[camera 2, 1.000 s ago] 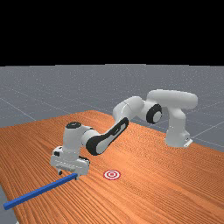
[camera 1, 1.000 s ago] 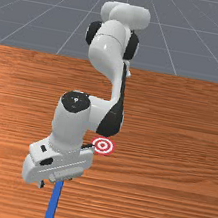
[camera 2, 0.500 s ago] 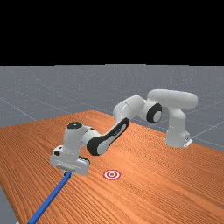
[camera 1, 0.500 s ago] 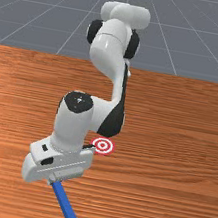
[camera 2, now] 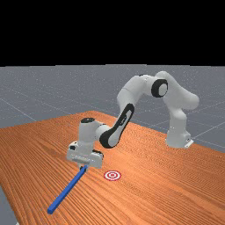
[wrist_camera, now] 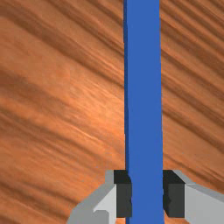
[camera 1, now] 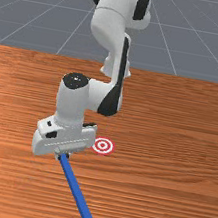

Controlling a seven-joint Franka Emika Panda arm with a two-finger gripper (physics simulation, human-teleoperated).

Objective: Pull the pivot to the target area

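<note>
My gripper [camera 1: 62, 155] is at the front view's left of the red-and-white target [camera 1: 103, 145], shut on one end of a long blue bar [camera 1: 79, 195]. From there the bar slants toward the front view's bottom edge. In the far view the bar [camera 2: 67, 190] runs down and left from the gripper [camera 2: 83, 167], and the target [camera 2: 112, 175] lies on the table to the gripper's right. Both dark pads of the gripper [wrist_camera: 147, 194] press the sides of the bar [wrist_camera: 143, 96] in the wrist view.
The wooden table [camera 1: 167, 192] extends around the target and the bar. Its edge [camera 2: 9, 193] passes at the far view's lower left, beyond the bar's free end. The forearm reaches over the table behind the hand.
My hand has moved back toward the arm's base with the bar gripped. Earlier the bar swung round, its free end going toward the front view's right. The target stays put.
</note>
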